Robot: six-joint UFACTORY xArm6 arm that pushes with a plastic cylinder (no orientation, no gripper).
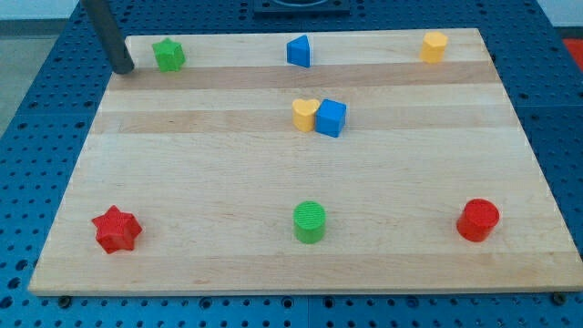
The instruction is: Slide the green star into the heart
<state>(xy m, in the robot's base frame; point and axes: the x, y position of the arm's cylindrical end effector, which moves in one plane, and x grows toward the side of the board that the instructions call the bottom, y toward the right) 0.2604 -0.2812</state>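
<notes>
The green star (pixel 168 55) sits near the top left corner of the wooden board (pixel 182 182). My tip (pixel 124 68) rests just to the star's left, a small gap away. The yellow heart (pixel 305 115) lies near the middle of the board's upper half, touching a blue cube (pixel 332 117) on its right. The heart is well to the right of the star and a little lower in the view.
A blue triangular block (pixel 299 51) is at the top centre. A yellow hexagonal block (pixel 434 46) is at the top right. A red star (pixel 116 229), a green cylinder (pixel 310 221) and a red cylinder (pixel 477 220) line the bottom.
</notes>
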